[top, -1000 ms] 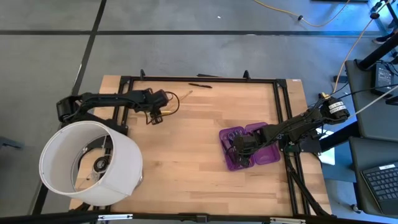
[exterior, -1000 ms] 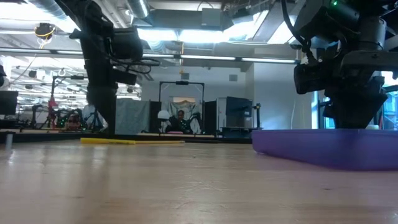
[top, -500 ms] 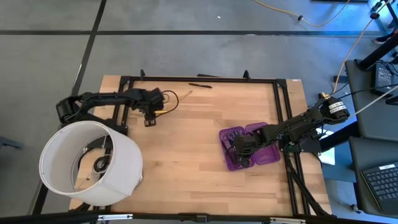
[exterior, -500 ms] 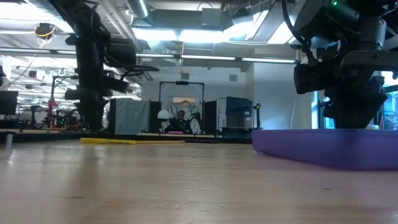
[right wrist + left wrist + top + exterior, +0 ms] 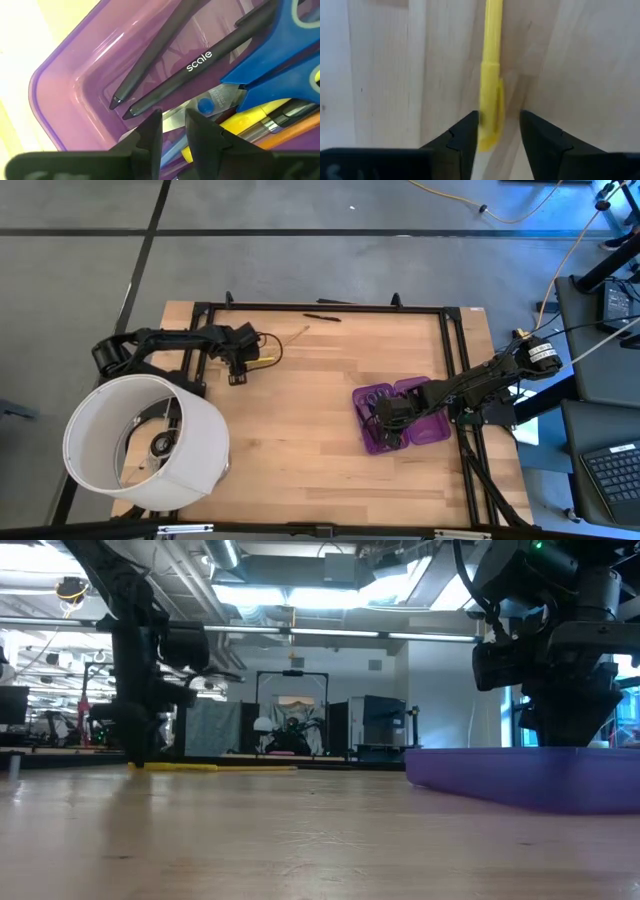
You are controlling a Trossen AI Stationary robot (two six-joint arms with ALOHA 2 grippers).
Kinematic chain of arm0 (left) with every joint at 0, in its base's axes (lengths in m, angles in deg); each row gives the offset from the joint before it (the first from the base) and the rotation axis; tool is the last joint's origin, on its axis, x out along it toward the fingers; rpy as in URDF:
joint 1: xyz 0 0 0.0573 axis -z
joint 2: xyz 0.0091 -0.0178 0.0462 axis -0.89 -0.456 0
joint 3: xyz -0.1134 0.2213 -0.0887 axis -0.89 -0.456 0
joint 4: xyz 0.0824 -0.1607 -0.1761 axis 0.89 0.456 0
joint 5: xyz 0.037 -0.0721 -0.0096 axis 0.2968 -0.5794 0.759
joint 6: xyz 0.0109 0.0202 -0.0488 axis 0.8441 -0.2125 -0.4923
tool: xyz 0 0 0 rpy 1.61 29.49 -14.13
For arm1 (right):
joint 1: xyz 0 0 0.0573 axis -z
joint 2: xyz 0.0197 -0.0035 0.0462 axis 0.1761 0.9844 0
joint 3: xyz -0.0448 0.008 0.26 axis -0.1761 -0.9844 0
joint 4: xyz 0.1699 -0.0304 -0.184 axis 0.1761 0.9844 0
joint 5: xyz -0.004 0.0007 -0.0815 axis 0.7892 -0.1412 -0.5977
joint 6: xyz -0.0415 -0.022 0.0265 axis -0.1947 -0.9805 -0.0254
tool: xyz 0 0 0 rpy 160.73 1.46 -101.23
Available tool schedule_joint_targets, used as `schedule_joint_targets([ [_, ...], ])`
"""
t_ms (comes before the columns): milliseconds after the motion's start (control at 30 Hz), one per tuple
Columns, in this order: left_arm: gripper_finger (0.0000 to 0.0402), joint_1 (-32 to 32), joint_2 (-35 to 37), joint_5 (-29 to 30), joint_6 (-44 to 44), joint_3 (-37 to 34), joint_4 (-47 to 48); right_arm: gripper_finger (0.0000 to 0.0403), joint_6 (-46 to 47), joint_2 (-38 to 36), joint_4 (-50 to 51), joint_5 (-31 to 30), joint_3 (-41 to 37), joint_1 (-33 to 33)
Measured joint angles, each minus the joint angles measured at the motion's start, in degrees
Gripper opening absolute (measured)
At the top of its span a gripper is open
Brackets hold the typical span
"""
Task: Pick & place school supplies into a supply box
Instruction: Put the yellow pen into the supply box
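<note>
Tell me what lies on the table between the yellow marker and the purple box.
Nothing: in the high view, only bare wood runs from the yellow marker at the left gripper to the purple box.

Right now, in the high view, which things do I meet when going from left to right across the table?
White lampshade-like cylinder → left hand → yellow marker → black pen → purple supply box, with the right hand over it.
</note>
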Motion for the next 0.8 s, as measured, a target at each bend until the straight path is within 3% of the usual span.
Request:
schedule_joint_targets([
  [267, 0.0117, -2.4, -2.2, -3.7, -0.1, -0.9, -0.9, 0.009, 0.1, 0.0, -0.1, 0.0, 0.0, 0.0],
  [600, 0.0039, -1.7, -2.2, -4.7, -3.5, -1.0, -0.7, 0.009, 0.3, 0.0, -1.9, -0.2, 0.0, 0.0],
  [800, 0.0044, 0.8, -1.0, -5.9, -5.2, -0.3, -1.6, 0.009, 0.2, -3.3, -8.1, -0.1, 0.0, -0.6],
])
